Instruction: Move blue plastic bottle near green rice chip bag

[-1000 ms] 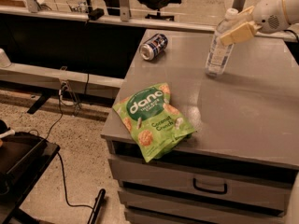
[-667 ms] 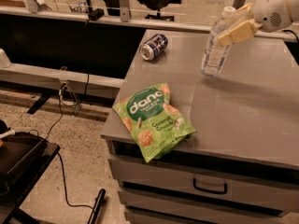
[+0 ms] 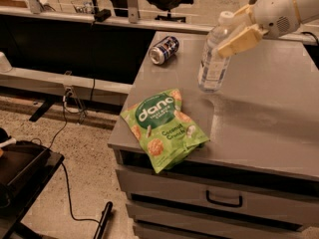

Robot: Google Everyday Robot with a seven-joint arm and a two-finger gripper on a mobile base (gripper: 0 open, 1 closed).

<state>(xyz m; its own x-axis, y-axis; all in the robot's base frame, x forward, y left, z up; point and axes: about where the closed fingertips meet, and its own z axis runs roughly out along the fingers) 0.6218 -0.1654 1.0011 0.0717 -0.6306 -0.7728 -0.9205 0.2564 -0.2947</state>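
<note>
The blue plastic bottle (image 3: 213, 59), clear with a white cap and pale label, hangs tilted just above the grey cabinet top, right of centre. My gripper (image 3: 237, 33) comes in from the upper right and is shut on the bottle's upper part, its tan fingers (image 3: 239, 40) on either side. The green rice chip bag (image 3: 162, 127) lies flat at the cabinet's front left corner, a short way below and left of the bottle.
A blue-and-silver drink can (image 3: 164, 50) lies on its side at the back left of the cabinet top (image 3: 264, 108). Drawers (image 3: 224, 199) face front below. A cable and dark equipment are on the floor at left.
My gripper has carried the bottle left and toward the front, closer to the green bag. The bag and can have not moved.
</note>
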